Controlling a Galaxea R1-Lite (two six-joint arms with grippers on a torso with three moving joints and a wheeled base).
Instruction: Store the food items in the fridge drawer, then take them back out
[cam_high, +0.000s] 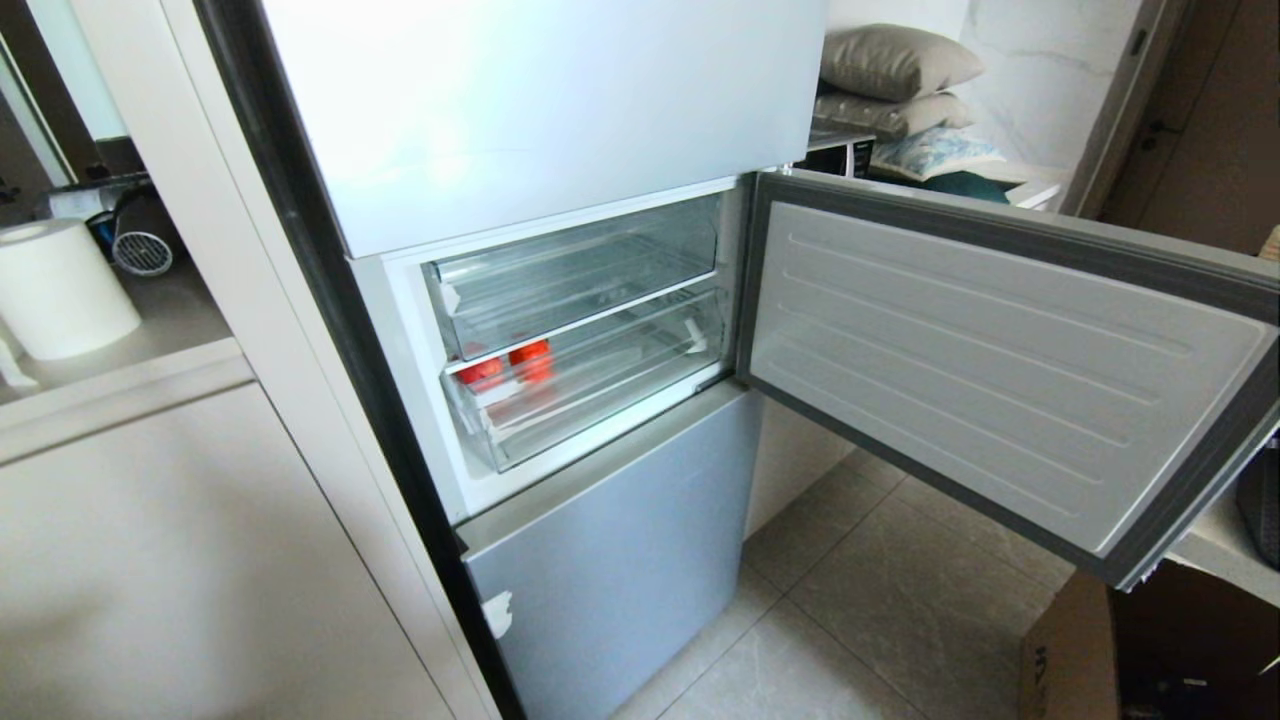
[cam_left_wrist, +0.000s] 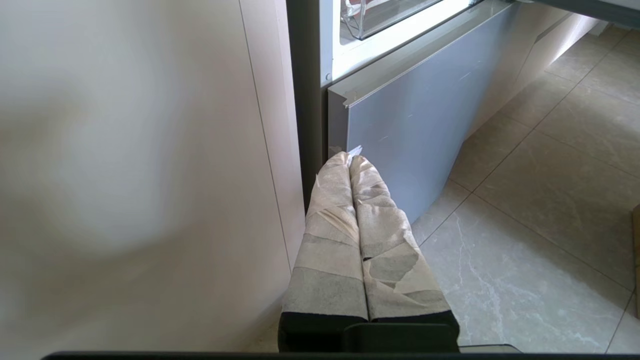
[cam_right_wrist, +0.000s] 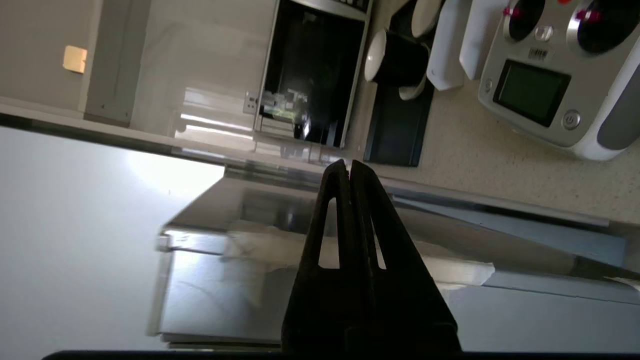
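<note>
The fridge's middle compartment stands open in the head view. Its lower clear fridge drawer (cam_high: 590, 400) is pushed in and holds red food items (cam_high: 530, 357) at its left end, a second red piece (cam_high: 480, 371) beside the first. The shallower upper clear drawer (cam_high: 575, 270) looks empty. Neither arm shows in the head view. My left gripper (cam_left_wrist: 349, 157), wrapped in pale tape, is shut and empty, hanging low by the fridge's bottom door. My right gripper (cam_right_wrist: 348, 167), black, is shut with nothing in it, beside the swung-out door's edge and a countertop.
The compartment door (cam_high: 1000, 370) is swung wide to the right. A grey bottom door (cam_high: 620, 560) sits below. A white cabinet (cam_high: 200, 560) flanks the fridge's left. A cardboard box (cam_high: 1070, 660) stands on the tiled floor. A counter (cam_right_wrist: 480, 145) carries a white-and-grey appliance (cam_right_wrist: 555, 75) and mugs.
</note>
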